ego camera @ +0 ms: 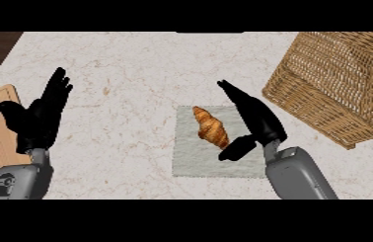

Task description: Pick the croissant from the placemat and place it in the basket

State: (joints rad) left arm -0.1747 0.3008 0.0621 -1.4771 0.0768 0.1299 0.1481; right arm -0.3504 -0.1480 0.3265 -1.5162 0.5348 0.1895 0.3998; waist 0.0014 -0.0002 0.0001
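In the head view, a pale marbled worktop [131, 68] fills the scene. A golden-brown croissant [211, 127] lies on a light grey placemat [197, 163] near the middle. It sits in the mat's upper left part and is angled, with one tip toward the far edge and the other toward the mat's centre.

The right hand [258, 120] hangs over the placemat's right side, just beside the croissant. Its fingers [235, 94] are straight and together, pointing away and slightly left, while the thumb [237, 148] is spread out toward the croissant's near tip. Whether the thumb touches the pastry cannot be told. Nothing is held in this hand.

A wicker basket [328, 83] stands at the right, beyond the placemat and apart from it.

The left hand [36, 125] rests open near the left edge, its fingers [56, 85] straight and pointing up, well apart from the placemat. A wooden board [6, 118] shows at the left border behind it.
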